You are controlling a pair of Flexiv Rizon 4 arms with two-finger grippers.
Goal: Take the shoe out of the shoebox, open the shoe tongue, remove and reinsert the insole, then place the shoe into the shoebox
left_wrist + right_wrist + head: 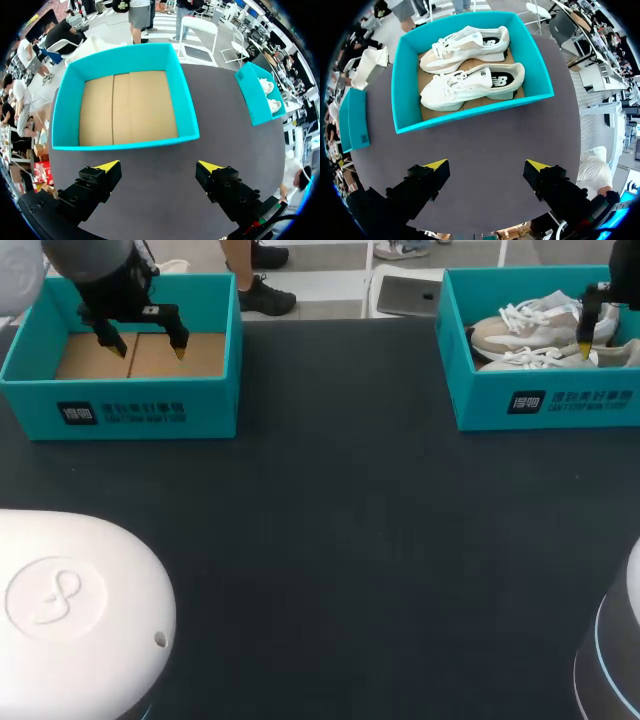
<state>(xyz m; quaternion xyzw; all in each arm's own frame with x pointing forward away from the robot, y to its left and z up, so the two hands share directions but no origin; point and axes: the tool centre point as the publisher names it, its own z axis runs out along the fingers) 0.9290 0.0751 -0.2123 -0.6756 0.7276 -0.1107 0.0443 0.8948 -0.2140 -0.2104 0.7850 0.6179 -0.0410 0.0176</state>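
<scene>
Though empty, spare box [120, 412] opposite shoebox [545, 400].

Light is bright and even, falling from overhead. The dark table [340, 540] takes it flat, with no hard glare. The shoes [470, 75] are strongly lit (palest in the head view), with only a thin soft shadow beneath them. In the wrist views the left box [67, 110] shows bowed walls.

Left box [210, 405]: dark logo square and two lines of print on front wall.
Right box [480, 405]: same print on front.
Shoes [470, 85]: dark side logo.
</scene>
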